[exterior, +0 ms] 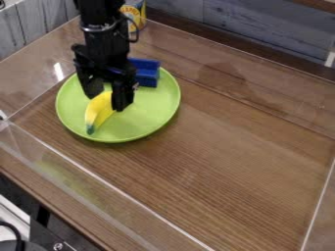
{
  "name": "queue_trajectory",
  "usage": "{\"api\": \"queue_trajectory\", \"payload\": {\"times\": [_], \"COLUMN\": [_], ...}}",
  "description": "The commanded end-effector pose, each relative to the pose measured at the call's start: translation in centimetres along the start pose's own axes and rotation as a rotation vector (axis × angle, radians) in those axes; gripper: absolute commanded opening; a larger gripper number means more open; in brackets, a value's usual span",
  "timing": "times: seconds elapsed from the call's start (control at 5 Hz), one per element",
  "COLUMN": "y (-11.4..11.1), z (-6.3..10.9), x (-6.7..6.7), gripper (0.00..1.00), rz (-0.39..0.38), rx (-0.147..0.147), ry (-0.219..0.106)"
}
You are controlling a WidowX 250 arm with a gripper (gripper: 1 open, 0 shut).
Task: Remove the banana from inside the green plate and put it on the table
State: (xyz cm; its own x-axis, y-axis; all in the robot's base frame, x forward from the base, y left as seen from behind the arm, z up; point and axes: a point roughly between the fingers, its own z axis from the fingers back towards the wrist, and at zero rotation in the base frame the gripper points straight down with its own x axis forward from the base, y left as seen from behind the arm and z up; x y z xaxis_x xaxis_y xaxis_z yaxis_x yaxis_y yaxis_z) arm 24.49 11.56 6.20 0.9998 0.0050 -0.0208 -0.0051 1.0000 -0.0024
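Observation:
A small yellow banana [96, 113] lies on the left part of the lime-green plate [151, 116], which rests on the brown wooden table [236, 147]. My black gripper [102, 94] hangs straight down over the banana's upper end, its jaws open and standing either side of the fruit. The fingers hide the top of the banana, and I cannot tell whether they touch it. A blue block [144, 71] sits on the plate's far side, just right of the gripper.
Clear plastic walls [78, 186] run round the table's edges. Bare wood stretches to the right and front of the plate. A grey plank wall stands behind the table.

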Motion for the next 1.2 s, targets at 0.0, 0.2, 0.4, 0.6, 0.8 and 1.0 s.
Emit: {"api": "queue_trajectory", "payload": {"times": [0.0, 0.2, 0.4, 0.6, 0.8, 1.0], "y": [0.8, 1.3, 1.6, 1.7, 1.9, 2.1], "z": [-0.1, -0.9, -1.4, -1.6, -1.8, -1.9], "x": [0.4, 0.6, 0.8, 1.0, 1.3, 1.5], "gripper": [1.00, 1.00, 1.00, 1.00, 1.00, 1.00], "rz": [0.012, 0.019, 0.029, 0.038, 0.049, 0.062], "rx": [0.005, -0.005, -0.018, -0.040, -0.056, -0.075], "ry": [-0.029, -0.032, -0.035, -0.042, -0.047, -0.051]}}
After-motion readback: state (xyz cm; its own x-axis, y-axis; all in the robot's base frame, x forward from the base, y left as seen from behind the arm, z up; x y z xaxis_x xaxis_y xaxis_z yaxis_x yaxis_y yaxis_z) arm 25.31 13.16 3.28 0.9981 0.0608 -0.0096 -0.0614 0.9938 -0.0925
